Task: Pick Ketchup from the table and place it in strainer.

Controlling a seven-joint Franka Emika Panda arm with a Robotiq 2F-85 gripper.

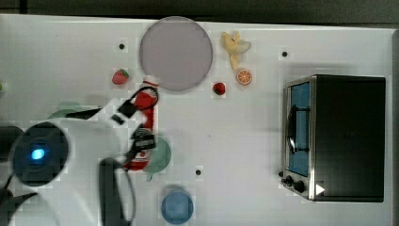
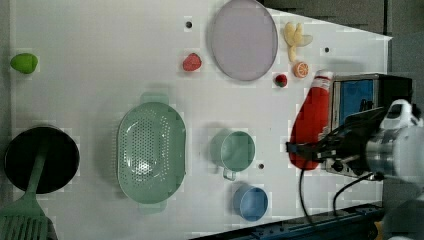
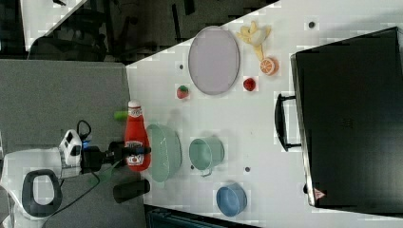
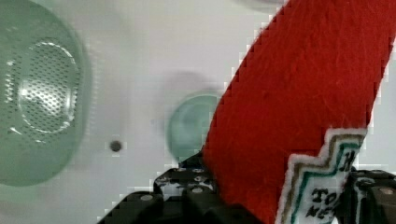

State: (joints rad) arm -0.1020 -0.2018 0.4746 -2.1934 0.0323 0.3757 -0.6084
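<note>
ARM: extended level above table, wrist pointing down | GRIPPER (image 3: 135,153): clamped on lower body of Ketchup (image 3: 136,137) | KETCHUP: lifted off table, cap pointing away from arm | STRAINER (image 2: 151,152): on table, apart from bottle in left view

Wrist view: Ketchup (image 4: 299,107) clamped between the black gripper (image 4: 280,196) fingers.
White label patch near the fingers. Below on the white table (image 4: 140,56): strainer (image 4: 42,93), perforated bottom visible; green cup (image 4: 189,126) beside it.
</note>
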